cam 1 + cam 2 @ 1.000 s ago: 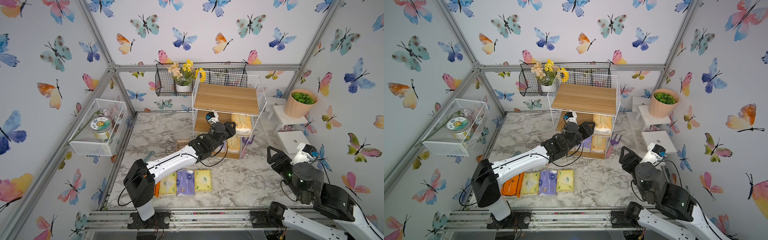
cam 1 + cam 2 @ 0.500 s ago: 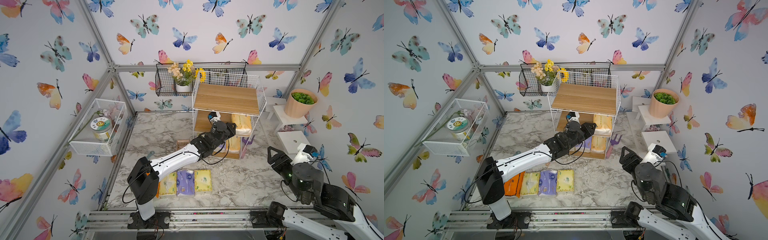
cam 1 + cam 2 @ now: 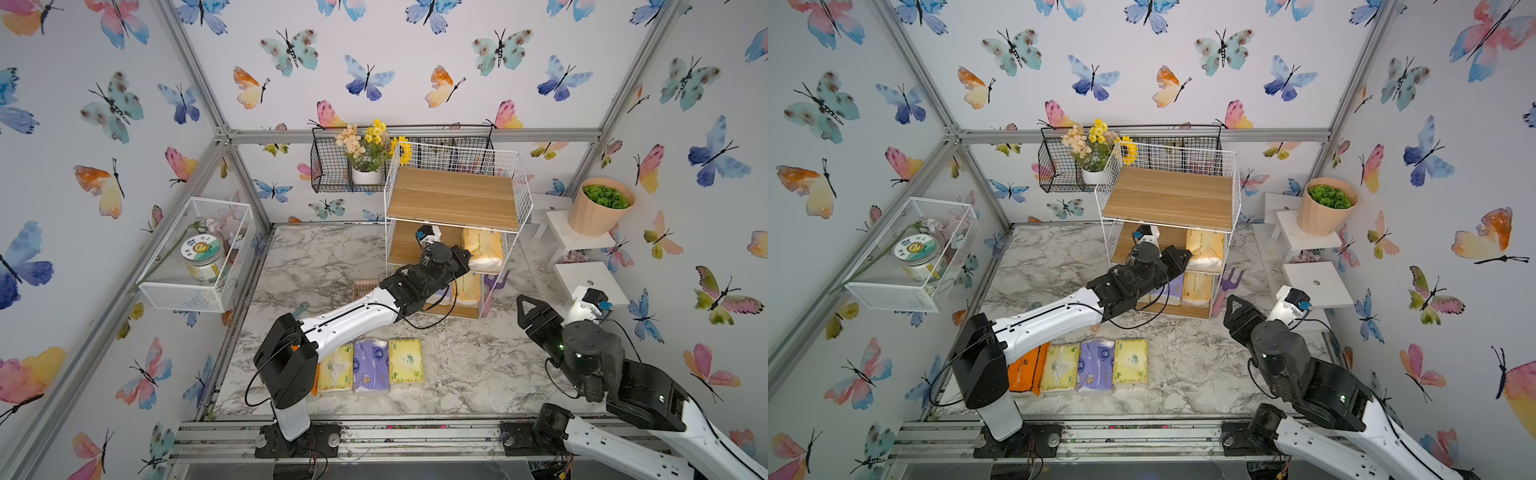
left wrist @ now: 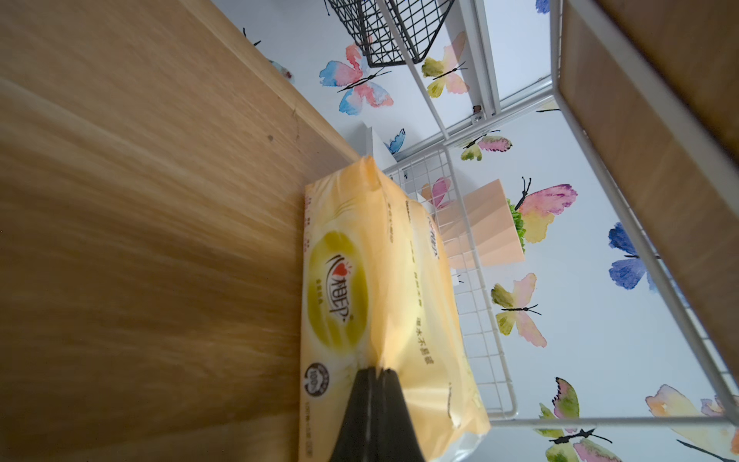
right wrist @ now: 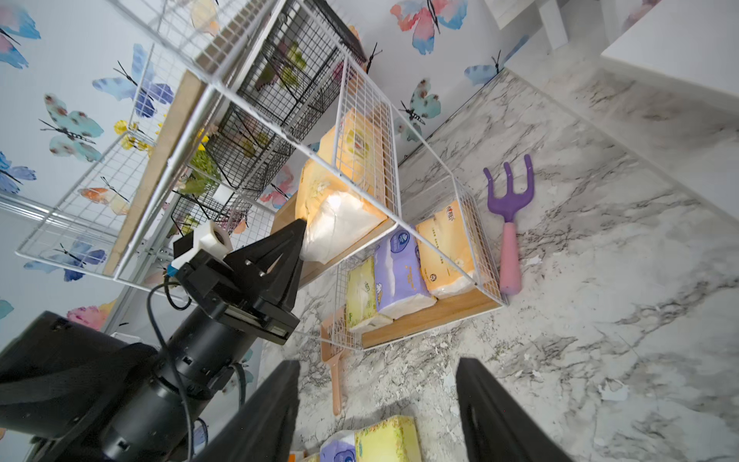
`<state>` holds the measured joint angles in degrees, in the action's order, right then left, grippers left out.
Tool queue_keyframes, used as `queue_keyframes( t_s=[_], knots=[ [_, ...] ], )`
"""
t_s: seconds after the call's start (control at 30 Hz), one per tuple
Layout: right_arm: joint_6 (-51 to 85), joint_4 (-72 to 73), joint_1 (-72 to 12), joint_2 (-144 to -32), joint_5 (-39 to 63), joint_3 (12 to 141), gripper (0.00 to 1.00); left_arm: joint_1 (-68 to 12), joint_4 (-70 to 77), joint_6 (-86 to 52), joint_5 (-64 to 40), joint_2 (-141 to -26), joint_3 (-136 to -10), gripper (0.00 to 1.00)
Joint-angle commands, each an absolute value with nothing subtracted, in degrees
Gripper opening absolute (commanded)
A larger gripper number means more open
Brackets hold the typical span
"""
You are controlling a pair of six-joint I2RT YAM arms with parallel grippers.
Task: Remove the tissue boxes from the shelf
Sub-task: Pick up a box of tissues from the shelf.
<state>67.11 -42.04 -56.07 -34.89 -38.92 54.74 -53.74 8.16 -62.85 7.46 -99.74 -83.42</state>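
The white wire shelf (image 3: 453, 197) (image 3: 1167, 195) stands at the back of the marble table. A light orange tissue pack (image 4: 380, 280) (image 3: 484, 249) (image 5: 340, 188) lies on its middle board. My left gripper (image 4: 378, 370) (image 3: 465, 253) (image 5: 302, 228) reaches into that tier and is shut on the near end of the pack's wrapper. The bottom tier holds a yellow-green pack (image 5: 362, 292), a purple pack (image 5: 398, 268) and a light orange pack (image 5: 448, 248). Several packs (image 3: 371, 365) (image 3: 1096, 365) lie in a row on the table's front. My right gripper (image 5: 378, 362) (image 3: 530, 307) hovers open to the shelf's right, holding nothing.
A purple and pink hand rake (image 5: 510, 224) lies right of the shelf, and a small peach scoop (image 5: 334, 360) lies at its front left corner. A black wire basket (image 3: 332, 166) hangs behind. A white mesh basket (image 3: 199, 253) hangs on the left wall. A peach plant pot (image 3: 598, 208) sits on white steps.
My left gripper has reached a little further into the middle tier and closed on the light orange pack's wrapper. The right arm has moved a little to the left.
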Motion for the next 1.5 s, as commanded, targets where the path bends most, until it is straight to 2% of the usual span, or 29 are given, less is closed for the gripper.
queue_keyframes(
  t_s=[0.0, 0.2, 0.5, 0.63, 0.83, 1.1, 1.2, 1.47],
  knots=[
    [68.73, -35.86, -56.16, -36.79, -33.67, 52.34, 0.69, -54.14, 5.93, -63.93, 5.27, -94.69, -80.98, 0.0],
    [66.82, -28.1, -56.16, -38.79, -30.61, 50.59, 0.84, -54.22, 5.49, -66.82, 6.73, -88.37, -73.83, 0.0],
    [65.24, -20.68, -54.87, -44.74, -24.73, 51.18, 0.98, -54.23, 3.72, -67.76, 8.17, -83.29, -68.73, 0.0],
    [65.74, -16.46, -49.98, -43.6, -20.34, 48.95, 0.99, -54.23, 4.31, -68.55, 8.22, -82.54, -67.44, 0.0],
    [67.06, -11.37, -34.02, -45.65, 0.13, 46.73, 0.99, -54.21, 4.29, -68.75, 8.35, -81.89, -66.9, 0.0],
    [64.86, -4.33, -22.8, -49.63, 15.67, 45.07, 0.98, -54.23, 4.83, -69.3, 8.35, -81.98, -66.8, 0.0],
    [64.74, -0.42, -20.63, -51.42, 20.83, 44.52, 0.94, -54.23, 4.84, -69.52, 8.17, -82.14, -66.8, 0.0],
    [64.58, 3.57, -20.3, -53.6, 26.02, 43.87, 0.76, -54.23, 4.83, -69.87, 7.57, -82.41, -66.98, 0.0]
  ],
)
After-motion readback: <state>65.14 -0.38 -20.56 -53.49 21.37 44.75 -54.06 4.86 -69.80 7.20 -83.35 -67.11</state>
